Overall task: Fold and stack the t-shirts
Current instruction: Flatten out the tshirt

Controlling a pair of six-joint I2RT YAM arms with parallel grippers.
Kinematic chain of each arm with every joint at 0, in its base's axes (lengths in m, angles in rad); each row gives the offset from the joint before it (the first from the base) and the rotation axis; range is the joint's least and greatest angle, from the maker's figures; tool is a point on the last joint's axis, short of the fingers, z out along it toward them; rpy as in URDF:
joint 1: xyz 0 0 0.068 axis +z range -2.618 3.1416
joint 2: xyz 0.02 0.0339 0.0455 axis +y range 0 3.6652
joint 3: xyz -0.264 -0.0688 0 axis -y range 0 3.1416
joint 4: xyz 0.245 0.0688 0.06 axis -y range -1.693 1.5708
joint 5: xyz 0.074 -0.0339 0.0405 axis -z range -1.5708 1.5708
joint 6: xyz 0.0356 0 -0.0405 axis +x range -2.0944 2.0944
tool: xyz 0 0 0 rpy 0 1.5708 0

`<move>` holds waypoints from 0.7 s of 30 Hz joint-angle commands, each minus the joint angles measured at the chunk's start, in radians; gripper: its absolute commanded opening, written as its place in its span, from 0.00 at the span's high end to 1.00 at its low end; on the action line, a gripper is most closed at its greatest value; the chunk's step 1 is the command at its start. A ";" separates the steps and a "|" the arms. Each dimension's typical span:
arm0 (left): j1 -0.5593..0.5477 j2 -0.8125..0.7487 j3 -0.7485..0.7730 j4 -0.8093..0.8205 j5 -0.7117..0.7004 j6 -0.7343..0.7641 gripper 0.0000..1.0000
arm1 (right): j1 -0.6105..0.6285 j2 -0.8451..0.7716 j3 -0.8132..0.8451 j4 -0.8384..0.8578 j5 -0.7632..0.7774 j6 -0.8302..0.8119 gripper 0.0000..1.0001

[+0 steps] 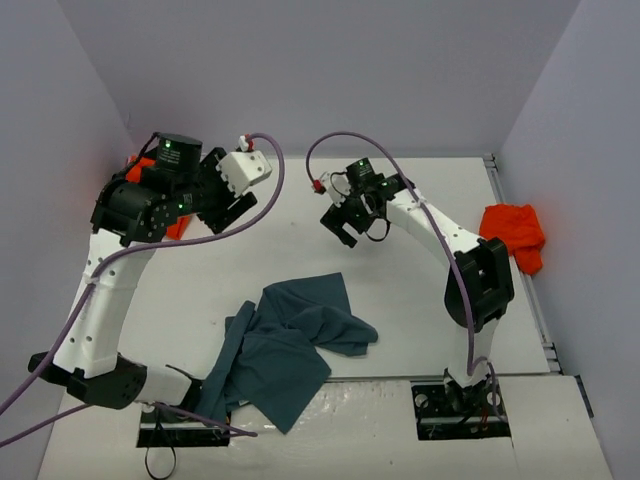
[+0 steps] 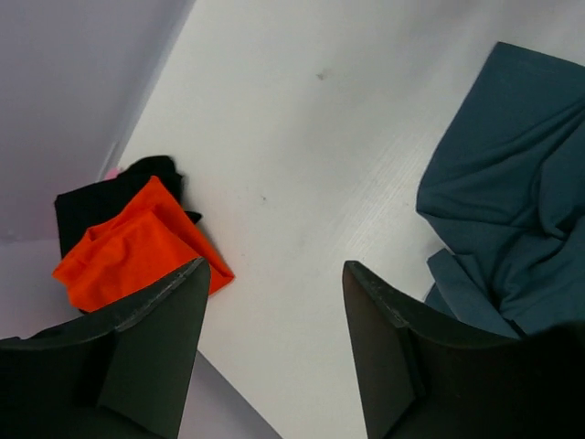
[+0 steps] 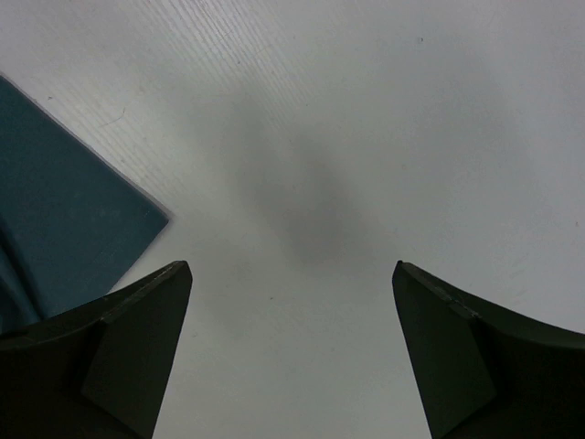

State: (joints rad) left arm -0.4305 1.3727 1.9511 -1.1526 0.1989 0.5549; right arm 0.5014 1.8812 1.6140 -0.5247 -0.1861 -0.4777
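Well, white table (image 1: 405, 300), pale lilac walls (image 1: 330, 70)

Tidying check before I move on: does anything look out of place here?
Yes. The blue shirt lies crumpled front and centre, and an orange shirt sits bunched far right, away from the orange-and-black pile at left.

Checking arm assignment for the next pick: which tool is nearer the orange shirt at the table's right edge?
Right. The right tool hovers left of the orange shirt, near the middle of the table; the left tool hangs farther away, over its left side.
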 commanded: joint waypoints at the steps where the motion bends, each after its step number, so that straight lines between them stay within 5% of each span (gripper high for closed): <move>1: 0.004 0.003 -0.071 0.084 0.103 -0.060 0.25 | -0.064 -0.020 0.074 -0.004 0.142 0.044 0.12; 6: -0.008 0.045 -0.152 0.047 0.120 -0.072 0.37 | -0.197 -0.012 0.139 0.058 0.194 0.157 0.13; 14: -0.033 0.082 -0.411 0.083 -0.004 -0.137 0.54 | -0.224 -0.059 0.084 0.160 0.331 0.194 0.12; 17: -0.043 0.070 -0.490 0.096 -0.084 -0.152 0.82 | -0.224 -0.074 0.063 0.178 0.342 0.194 0.11; 21: -0.055 0.070 -0.554 0.087 -0.129 -0.170 0.96 | -0.223 -0.076 0.059 0.180 0.335 0.195 0.11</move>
State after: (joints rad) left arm -0.4722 1.4796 1.4089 -1.0904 0.1566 0.4267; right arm 0.2752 1.8797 1.6742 -0.4010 0.1133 -0.3003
